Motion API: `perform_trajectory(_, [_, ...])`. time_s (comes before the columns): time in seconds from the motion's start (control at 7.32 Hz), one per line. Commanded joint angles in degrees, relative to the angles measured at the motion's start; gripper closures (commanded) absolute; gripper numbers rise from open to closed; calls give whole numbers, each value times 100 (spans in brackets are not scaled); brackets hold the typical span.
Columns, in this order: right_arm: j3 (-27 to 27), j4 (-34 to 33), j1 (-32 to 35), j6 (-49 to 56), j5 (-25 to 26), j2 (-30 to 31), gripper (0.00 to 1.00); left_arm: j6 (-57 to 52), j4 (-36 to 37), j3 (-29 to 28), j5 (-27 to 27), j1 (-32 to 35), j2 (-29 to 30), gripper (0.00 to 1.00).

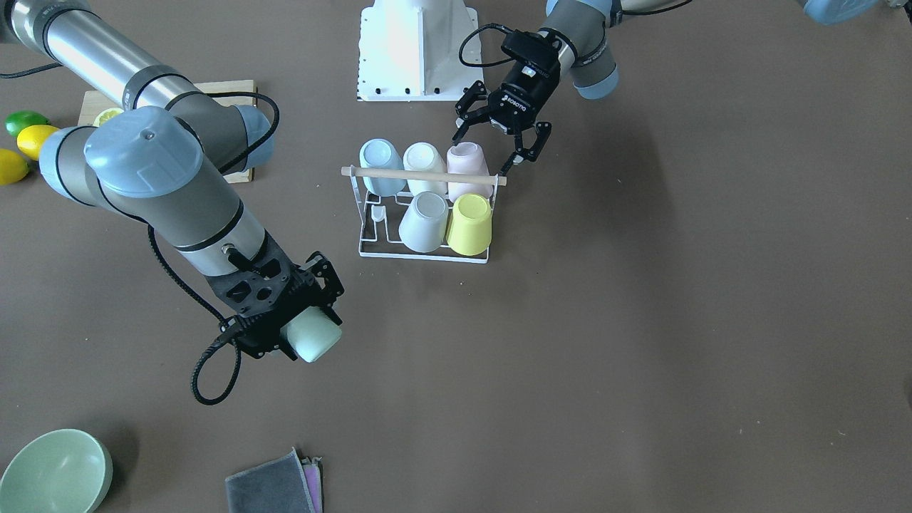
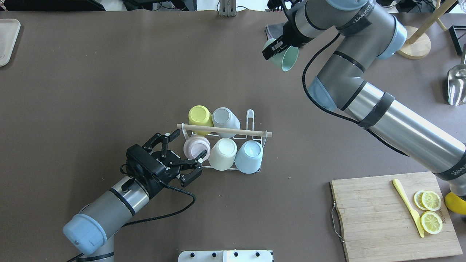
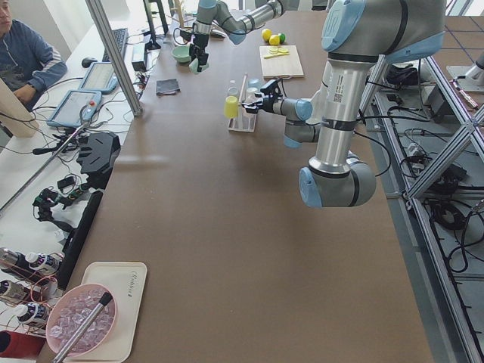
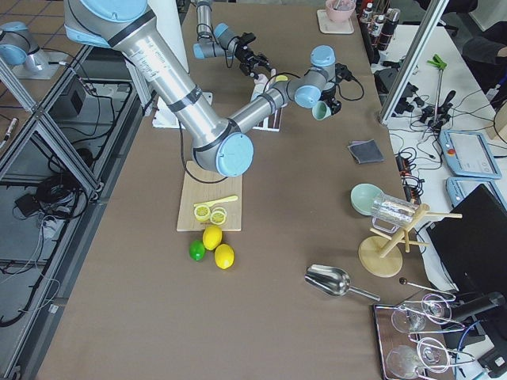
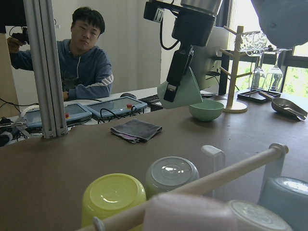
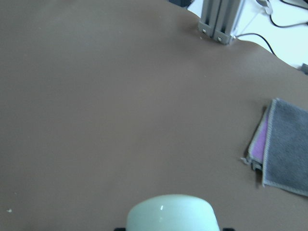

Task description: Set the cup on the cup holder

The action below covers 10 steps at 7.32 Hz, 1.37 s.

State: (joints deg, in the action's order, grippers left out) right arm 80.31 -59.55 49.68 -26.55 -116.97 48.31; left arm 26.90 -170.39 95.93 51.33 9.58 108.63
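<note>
Cup [image 1: 317, 343] pinched in right hand [image 1: 303, 320], apart from cup holder [image 1: 424, 174] w/ 5 cups [image 1: 425, 222]; left hand [image 1: 484, 151] spread.

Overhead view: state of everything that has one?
left hand: open, by the pink cup
right hand: shut on mint cup, off the table
cup holder: five cups upside down, one slot empty
lemon slices: cut, on cutting board
cloth: folded

A robotics lab: aluminium framing [image 5: 45, 67], operator tablets [image 5: 118, 106].
</note>
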Motion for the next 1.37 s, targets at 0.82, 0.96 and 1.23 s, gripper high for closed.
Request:
perform_trajectory(0.82, [-216,5806,-204,-1391,1210,943,100,1299,85,1208,708,96,-2064,1])
perform_trajectory(0.96, [-731,6963,-379,-1832,1438,935,100,1701,407,1217,1077,323,-2178,1])
perform_trajectory(1.23, [-1604,8317,-766,-1862,1774,699,100,2485,1600,1209,2987,1680,-2223,1])
